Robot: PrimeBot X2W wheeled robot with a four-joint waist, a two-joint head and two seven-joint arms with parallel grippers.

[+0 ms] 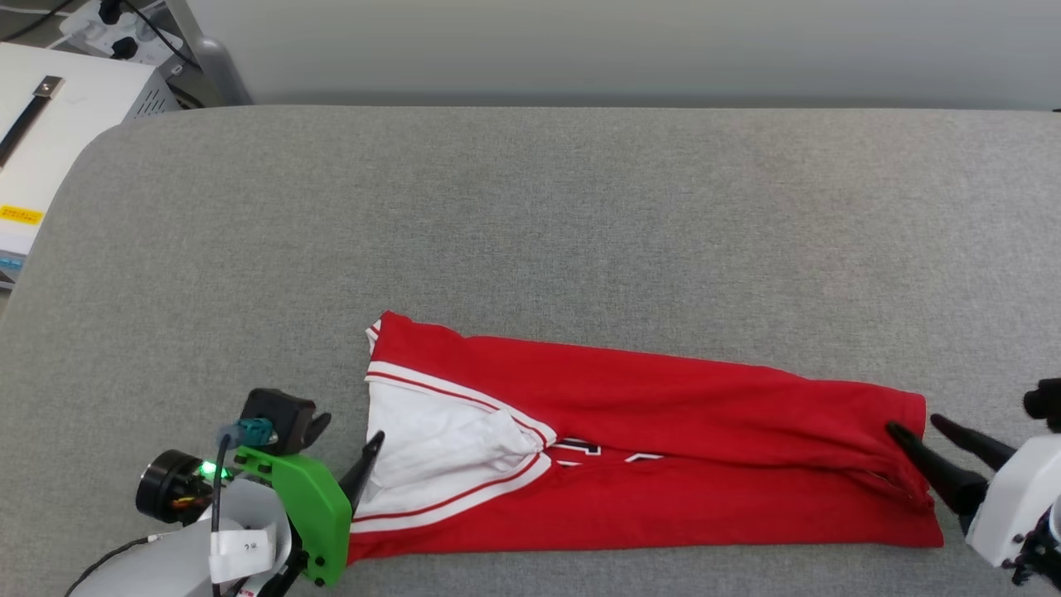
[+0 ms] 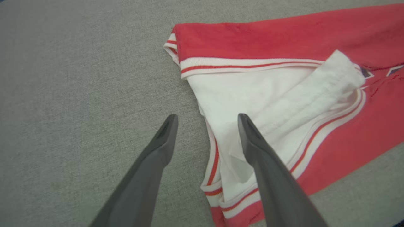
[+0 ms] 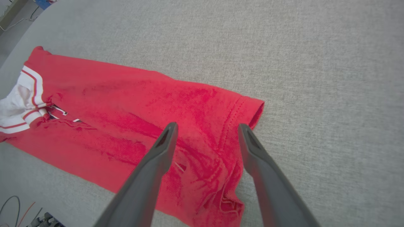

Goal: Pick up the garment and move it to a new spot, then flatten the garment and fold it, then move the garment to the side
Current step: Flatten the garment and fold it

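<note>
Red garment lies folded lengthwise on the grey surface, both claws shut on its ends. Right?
No: both claws are open, not shut. The wrist views show the left claw and right claw spread at the ends of the garment.

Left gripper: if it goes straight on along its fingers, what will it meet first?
Probably the garment: the left gripper, open, points at its white end. Its height above the cloth is unclear.

Grey fabric surface [image 1: 580, 207]; white cabinet [image 1: 58, 108] far left; power strip [image 1: 116, 29] behind.
</note>
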